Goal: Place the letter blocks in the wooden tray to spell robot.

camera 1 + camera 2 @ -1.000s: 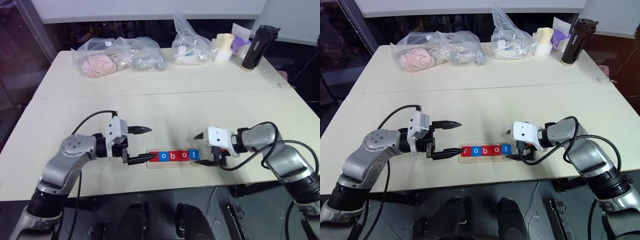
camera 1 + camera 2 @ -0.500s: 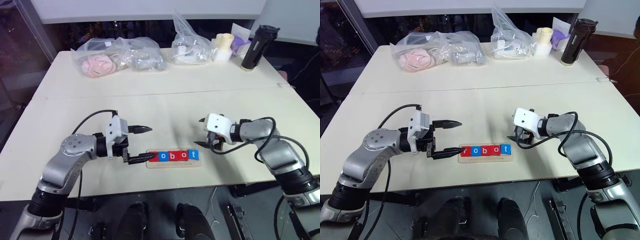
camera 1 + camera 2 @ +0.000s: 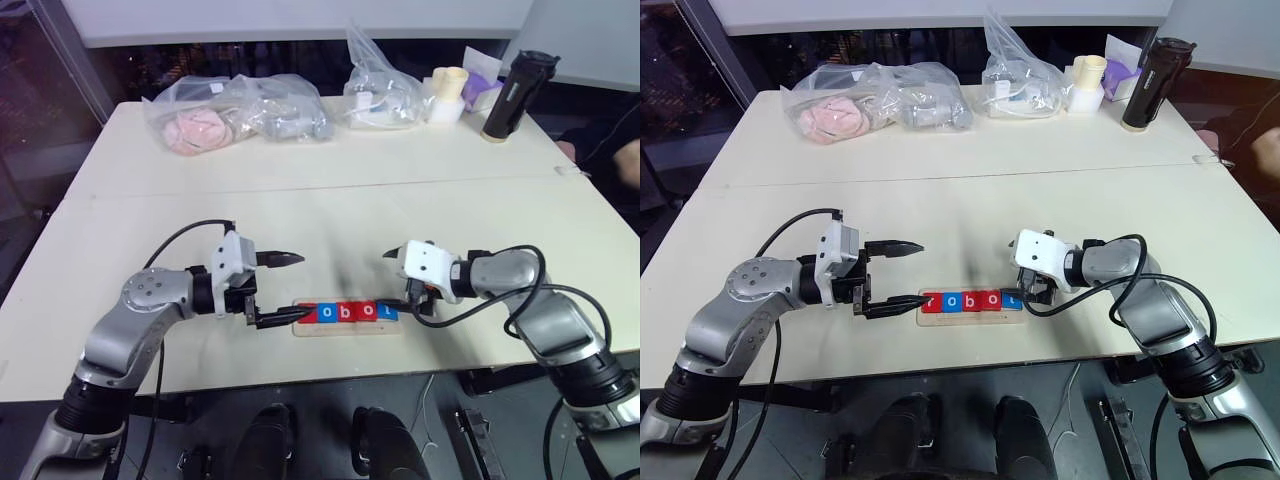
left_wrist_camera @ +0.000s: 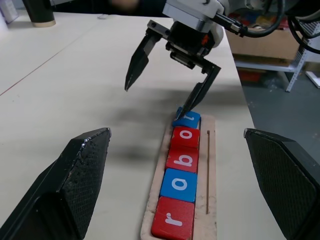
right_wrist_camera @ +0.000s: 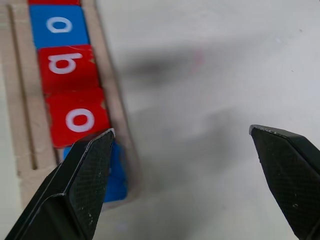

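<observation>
Five blocks [image 4: 184,160] (red r, blue o, red b, red o, blue t) line the tray [image 4: 209,200], t tilted.

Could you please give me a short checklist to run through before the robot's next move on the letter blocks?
1. All five letter blocks in the wooden tray, reading r, o, b, o, t: ok.
2. Blue t block seated flat in the groove: not ok; it looks tilted, its edge riding on the tray's rim.
3. Right gripper open and holding nothing: ok; one fingertip is at the t block.
4. Left gripper open and holding nothing: ok; its lower finger is at the tray's r end.
5. Whether that left finger touches the tray: cannot tell.
</observation>
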Controlling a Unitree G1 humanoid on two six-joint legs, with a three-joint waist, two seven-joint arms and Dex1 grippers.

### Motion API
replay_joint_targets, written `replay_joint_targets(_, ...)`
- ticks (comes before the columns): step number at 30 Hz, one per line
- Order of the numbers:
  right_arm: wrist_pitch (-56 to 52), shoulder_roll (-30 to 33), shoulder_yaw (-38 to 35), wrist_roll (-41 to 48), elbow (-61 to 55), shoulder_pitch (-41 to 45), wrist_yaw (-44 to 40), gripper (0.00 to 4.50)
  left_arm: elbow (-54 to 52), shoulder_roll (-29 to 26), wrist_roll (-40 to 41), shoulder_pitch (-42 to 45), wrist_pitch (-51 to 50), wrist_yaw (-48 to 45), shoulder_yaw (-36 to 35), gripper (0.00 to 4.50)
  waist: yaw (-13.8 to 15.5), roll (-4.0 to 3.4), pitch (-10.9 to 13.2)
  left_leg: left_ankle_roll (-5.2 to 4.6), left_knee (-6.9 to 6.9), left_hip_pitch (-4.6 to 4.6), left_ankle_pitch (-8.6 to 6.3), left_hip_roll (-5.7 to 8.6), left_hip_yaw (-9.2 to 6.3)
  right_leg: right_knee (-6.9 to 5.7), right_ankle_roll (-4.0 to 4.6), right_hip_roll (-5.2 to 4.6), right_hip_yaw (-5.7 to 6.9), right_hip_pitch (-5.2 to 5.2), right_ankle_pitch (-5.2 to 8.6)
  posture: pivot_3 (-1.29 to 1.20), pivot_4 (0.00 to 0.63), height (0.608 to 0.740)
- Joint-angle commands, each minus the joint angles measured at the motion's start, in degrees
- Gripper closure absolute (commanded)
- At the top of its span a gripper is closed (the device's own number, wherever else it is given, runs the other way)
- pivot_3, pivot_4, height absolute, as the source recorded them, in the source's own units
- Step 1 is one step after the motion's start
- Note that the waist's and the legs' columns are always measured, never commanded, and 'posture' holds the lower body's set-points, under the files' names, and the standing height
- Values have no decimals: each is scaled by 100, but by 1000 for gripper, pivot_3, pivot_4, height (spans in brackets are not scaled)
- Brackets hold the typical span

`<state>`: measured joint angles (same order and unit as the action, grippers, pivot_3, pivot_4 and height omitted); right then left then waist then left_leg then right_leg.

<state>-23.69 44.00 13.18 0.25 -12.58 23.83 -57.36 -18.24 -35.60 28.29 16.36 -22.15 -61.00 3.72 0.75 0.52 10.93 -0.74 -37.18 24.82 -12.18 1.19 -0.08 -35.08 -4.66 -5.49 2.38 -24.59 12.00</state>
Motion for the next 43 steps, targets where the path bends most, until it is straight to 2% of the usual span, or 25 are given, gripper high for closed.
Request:
replay_joint_targets(1, 99, -42, -124, -95, 89, 207, 213, 64, -144, -3, 94, 21, 37, -18, -43, 0, -1, 0, 0, 0, 0, 0, 0, 0, 0, 0, 0, 0, 0, 0, 0, 0, 150, 738)
replay_joint_targets(7, 298, 48, -42, -176, 330, 209, 153, 64, -138, 22, 88, 35, 39, -17, -23, 0, 4, 0, 0, 0, 1, 0, 0, 0, 0, 0, 0, 0, 0, -1, 0, 0, 150, 738)
replay_joint_targets(19, 194, 44, 17, -93, -93, -36, -131, 64, -172, 13, 91, -15, 28, 8, -41, 0, 0, 0, 0, 0, 1, 0, 0, 0, -1, 0, 0, 1, 0, 0, 0, 0, 150, 738)
replay_joint_targets(27, -214, -49, -420, 68, -200, 230, 178, 64, -189, -5, 73, -69, -26, 85, -54, 0, -1, 0, 0, 0, 0, 0, 0, 0, 0, 0, 0, 0, 0, 0, 0, 0, 150, 738)
replay_joint_targets(30, -663, 58, -753, 243, -641, 111, 309, 64, -190, -51, 51, -130, -85, 171, -103, 0, 9, 0, 0, 0, 2, 0, 0, 0, -2, 0, 0, -1, 0, -1, 0, 0, 150, 738)
replay_joint_targets(33, -1261, 315, -1243, 578, -1457, -421, 251, 64, -235, -158, 69, -218, -197, 204, -157, 0, 34, 1, 0, 1, 4, 0, -1, 0, -4, 1, -5, -5, 1, 0, 4, 0, 150, 738)
replay_joint_targets(38, -2114, 897, -2460, 1430, -2748, -1912, -205, 64, -346, -468, 165, -475, -383, 108, -287, 0, 25, 0, 0, 1, 6, 2, -2, 0, -3, 7, -6, -15, -1, 0, 6, 0, 150, 738)
replay_joint_targets(43, -2590, 1047, -3316, 1903, -3073, -2494, -153, 64, -354, -563, 207, -517, -441, 152, -372, 0, -6, 0, 0, 21, 3, -4, -14, -11, -3, 8, -18, -20, -5, 1, 13, 0, 150, 738)
